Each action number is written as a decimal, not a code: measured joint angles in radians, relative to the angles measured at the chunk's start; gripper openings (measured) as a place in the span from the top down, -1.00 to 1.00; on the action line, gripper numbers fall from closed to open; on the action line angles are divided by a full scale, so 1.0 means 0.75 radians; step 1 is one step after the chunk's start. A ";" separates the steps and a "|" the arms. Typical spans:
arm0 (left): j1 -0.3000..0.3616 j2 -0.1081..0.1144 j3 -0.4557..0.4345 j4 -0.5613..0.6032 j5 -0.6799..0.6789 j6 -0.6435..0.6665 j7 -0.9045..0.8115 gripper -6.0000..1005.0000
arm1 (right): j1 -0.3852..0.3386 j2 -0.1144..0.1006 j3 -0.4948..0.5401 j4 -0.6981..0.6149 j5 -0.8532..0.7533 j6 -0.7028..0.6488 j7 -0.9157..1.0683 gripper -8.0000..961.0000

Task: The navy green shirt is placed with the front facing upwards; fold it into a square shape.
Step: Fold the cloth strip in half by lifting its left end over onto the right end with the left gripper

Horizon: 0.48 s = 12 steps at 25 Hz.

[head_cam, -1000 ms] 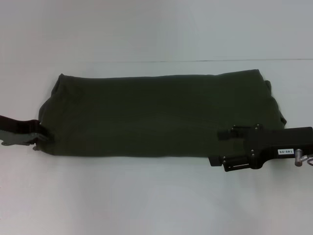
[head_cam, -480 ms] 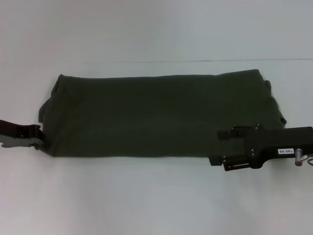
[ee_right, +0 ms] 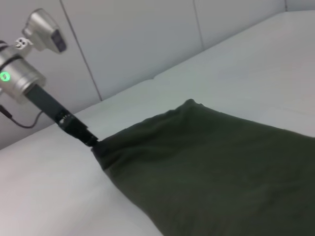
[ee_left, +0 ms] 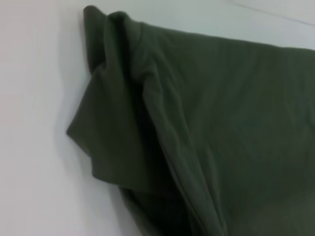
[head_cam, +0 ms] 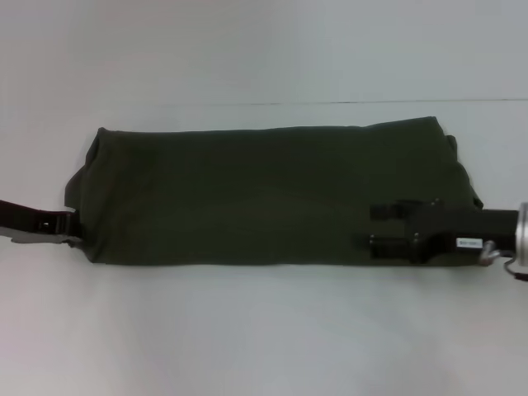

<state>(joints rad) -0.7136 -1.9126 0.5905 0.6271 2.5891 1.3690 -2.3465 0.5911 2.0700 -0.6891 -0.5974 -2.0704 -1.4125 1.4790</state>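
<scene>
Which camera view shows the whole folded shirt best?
The head view: the shirt lies there as one long band, all edges visible. The left wrist view shows only its layered end; the right wrist view shows part of it, with the left gripper at its corner.

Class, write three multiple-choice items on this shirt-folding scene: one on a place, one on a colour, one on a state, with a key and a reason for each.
1. Where is the left tool?
A. at the shirt's near left corner
B. above the shirt's middle
C. off the table

2. What colour is the shirt?
A. pale pink
B. dark olive green
C. white

3. How does the shirt lie on the table?
A. spread out with sleeves showing
B. hanging over the edge
C. folded into a long band

Key: 1 A, the head view shows it at that corner. 2 B, every view shows dark green cloth. 3 C, it forms a wide strip, with layered folds in the left wrist view; the right tool is over its right end.
</scene>
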 joint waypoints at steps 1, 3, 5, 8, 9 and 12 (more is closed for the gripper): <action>0.003 -0.002 0.000 0.013 -0.005 0.009 0.000 0.92 | 0.000 0.009 -0.007 0.002 -0.002 0.011 0.000 -0.84; 0.004 -0.005 0.000 0.026 -0.008 0.021 0.000 0.92 | 0.004 0.018 -0.021 0.004 -0.004 0.027 0.000 -0.72; 0.004 -0.006 0.000 0.032 -0.009 0.028 0.001 0.92 | 0.007 0.022 -0.022 0.013 -0.002 0.036 0.000 -0.60; 0.001 -0.006 0.000 0.036 -0.009 0.035 0.004 0.92 | 0.013 0.023 -0.013 0.031 0.008 0.053 -0.001 -0.42; -0.002 -0.006 0.000 0.037 -0.010 0.038 0.004 0.92 | 0.013 0.023 -0.012 0.037 0.016 0.063 -0.001 -0.36; -0.007 -0.003 0.000 0.049 -0.028 0.049 0.005 0.92 | 0.015 0.023 -0.014 0.069 0.069 0.111 -0.005 -0.17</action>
<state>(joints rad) -0.7186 -1.9146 0.5906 0.6635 2.5681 1.4061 -2.3429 0.6020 2.0874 -0.6999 -0.5457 -2.0189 -1.3295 1.4752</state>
